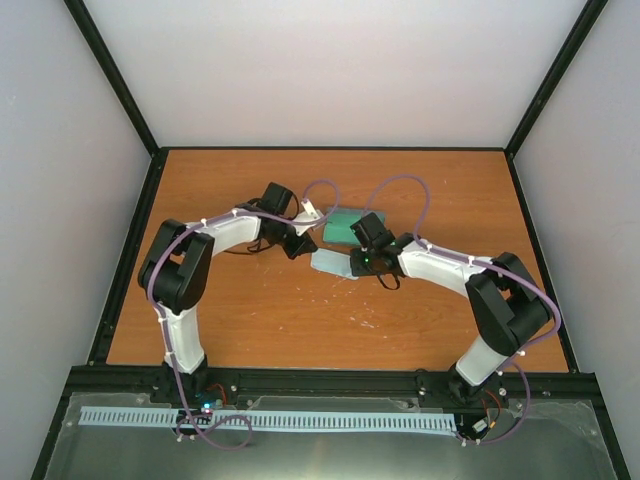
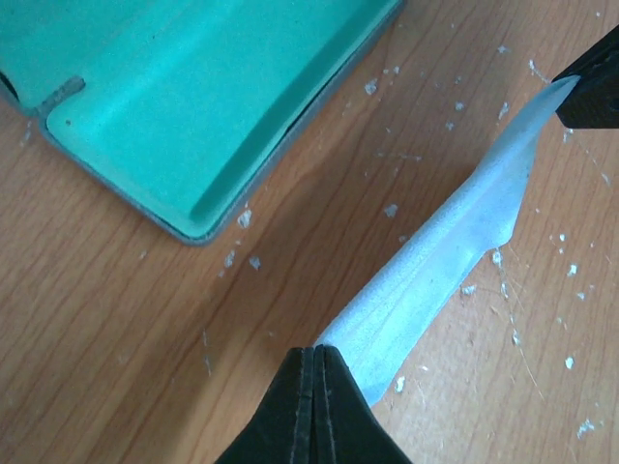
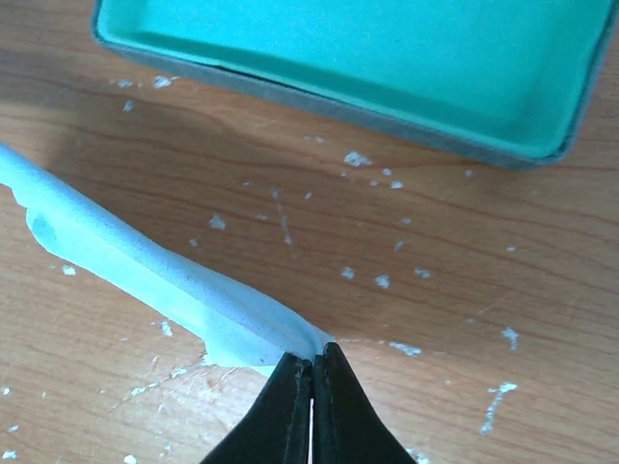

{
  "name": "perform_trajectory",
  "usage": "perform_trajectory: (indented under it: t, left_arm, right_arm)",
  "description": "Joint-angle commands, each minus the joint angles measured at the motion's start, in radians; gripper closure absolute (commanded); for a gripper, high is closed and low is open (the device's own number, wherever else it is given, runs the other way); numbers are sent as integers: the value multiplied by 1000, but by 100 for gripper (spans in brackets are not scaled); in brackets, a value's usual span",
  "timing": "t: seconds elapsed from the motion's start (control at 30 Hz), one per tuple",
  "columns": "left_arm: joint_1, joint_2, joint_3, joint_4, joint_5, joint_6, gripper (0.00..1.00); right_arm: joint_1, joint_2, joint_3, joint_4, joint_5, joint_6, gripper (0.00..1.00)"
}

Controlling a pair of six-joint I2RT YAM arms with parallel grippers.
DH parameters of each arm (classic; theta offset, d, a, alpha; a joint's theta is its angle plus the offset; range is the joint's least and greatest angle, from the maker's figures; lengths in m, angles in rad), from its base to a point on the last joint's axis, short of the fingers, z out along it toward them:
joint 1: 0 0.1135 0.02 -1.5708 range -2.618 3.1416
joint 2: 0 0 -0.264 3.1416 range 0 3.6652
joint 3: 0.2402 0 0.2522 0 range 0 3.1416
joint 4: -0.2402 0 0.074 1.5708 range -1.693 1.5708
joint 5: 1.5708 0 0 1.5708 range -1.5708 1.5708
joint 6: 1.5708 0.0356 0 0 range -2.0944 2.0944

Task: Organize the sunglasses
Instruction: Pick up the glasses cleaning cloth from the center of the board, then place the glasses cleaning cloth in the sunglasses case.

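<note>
Sunglasses cannot be made out in any of the three views, so their place cannot be told. What is seen instead is a light-blue cloth (image 2: 455,251) stretched between the two arms above the wooden table (image 1: 250,320). One corner of the cloth is pinched by the left gripper (image 2: 314,353), whose dark fingers are pressed tight together on it. The opposite corner is clamped in the same way by the right gripper (image 3: 311,360), with no gap seen between its fingers beyond the thin fabric. Between the two grips the cloth is drawn into a long raised fold, and its loose edge is draped down toward the wood. A grey-blue case (image 3: 387,58) is laid open on the table just beyond the cloth and apart from it, its green lining turned upward. From above, the two wrists are seen close together near the middle of the table, with the case behind them and the cloth between them. Small white flecks are scattered over the wood around the cloth and the case
</note>
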Motion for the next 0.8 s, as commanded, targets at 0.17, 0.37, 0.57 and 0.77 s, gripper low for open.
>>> perform_trajectory:
  t: [0.17,0.37,0.57,0.77]
  left_arm:
    - [-3,76,122,-3,30,-26,100]
    - [-3,113,181,-3,35,-25,100]
    - [-2,154,232,-8,45,-26,100]
    - [-3,185,276,-13,45,-15,100]
  right_arm:
    - [-72,10,46,-22,45,-38,97]
    - [-121,41,101,-32,33,-79,97]
    - [-152,79,133,-39,18,-100,97]
    - [-172,103,153,-37,15,-103,97]
